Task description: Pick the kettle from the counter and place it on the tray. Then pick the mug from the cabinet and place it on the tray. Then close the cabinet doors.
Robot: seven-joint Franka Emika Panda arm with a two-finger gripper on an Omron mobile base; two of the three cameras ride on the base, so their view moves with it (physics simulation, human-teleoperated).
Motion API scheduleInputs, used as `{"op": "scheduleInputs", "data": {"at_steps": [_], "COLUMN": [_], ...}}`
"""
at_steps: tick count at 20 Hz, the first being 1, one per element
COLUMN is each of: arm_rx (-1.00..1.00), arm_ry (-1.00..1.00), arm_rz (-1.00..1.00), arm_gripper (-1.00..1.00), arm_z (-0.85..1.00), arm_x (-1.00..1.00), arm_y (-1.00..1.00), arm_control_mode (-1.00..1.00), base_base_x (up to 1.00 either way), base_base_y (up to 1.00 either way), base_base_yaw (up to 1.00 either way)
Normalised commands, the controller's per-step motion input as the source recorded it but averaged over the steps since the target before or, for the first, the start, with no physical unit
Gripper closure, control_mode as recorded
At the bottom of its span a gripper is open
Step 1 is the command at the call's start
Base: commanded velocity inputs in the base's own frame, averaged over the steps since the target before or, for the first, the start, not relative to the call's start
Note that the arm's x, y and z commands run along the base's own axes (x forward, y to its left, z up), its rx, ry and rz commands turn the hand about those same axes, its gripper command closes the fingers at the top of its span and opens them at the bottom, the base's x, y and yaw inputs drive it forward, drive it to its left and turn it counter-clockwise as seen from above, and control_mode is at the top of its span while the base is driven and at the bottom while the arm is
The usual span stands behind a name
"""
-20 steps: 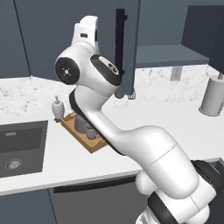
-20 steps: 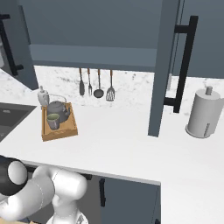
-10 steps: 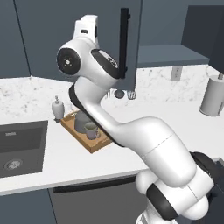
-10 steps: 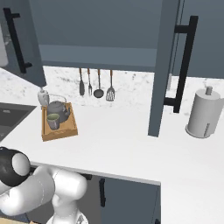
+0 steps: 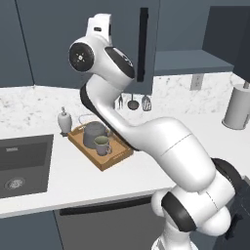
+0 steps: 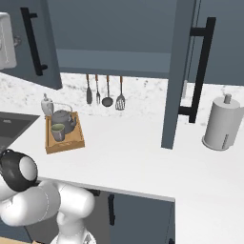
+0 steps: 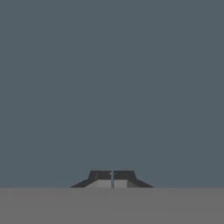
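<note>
White counter (image 6: 143, 157) runs under the cabinet (image 6: 119, 43), whose doors (image 6: 178, 76) stand open. On it the tray (image 5: 100, 149) holds the kettle (image 5: 93, 134) and mug (image 5: 102, 145) side by side. Facing a slate-blue panel, the gripper (image 7: 112, 177) has its fingers pressed together, empty.

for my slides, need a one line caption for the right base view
Kettle and mug sit on the wooden tray on the counter; cabinet doors stand open.

The arm (image 5: 146, 141) hid no part of the tray. The sink (image 5: 22, 166) was cut off at nine o'clock. The mug's (image 6: 57, 132) handle was too small to tell.
</note>
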Motion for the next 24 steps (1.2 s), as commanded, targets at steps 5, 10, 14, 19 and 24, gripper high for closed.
{"op": "scheduleInputs", "data": {"at_steps": [5,10,14,19,24], "arm_rx": [0.00,0.01,0.03,0.05,0.02], "arm_ry": [0.00,0.00,0.00,0.00,0.00], "arm_rz": [0.05,0.05,0.05,0.04,0.02], "arm_gripper": [1.00,1.00,1.00,1.00,1.00], "arm_z": [-0.27,-0.31,-0.31,-0.26,-0.37], "arm_x": [0.57,0.62,0.63,0.70,0.72], "arm_y": [-0.31,-0.37,-0.30,-0.13,-0.08], "arm_control_mode": [-1.00,-1.00,-1.00,-1.00,-1.00], "base_base_x": [0.00,0.00,0.00,0.00,0.00], "base_base_y": [0.00,0.00,0.00,0.00,0.00], "base_base_yaw": [0.00,0.00,0.00,0.00,0.00]}}
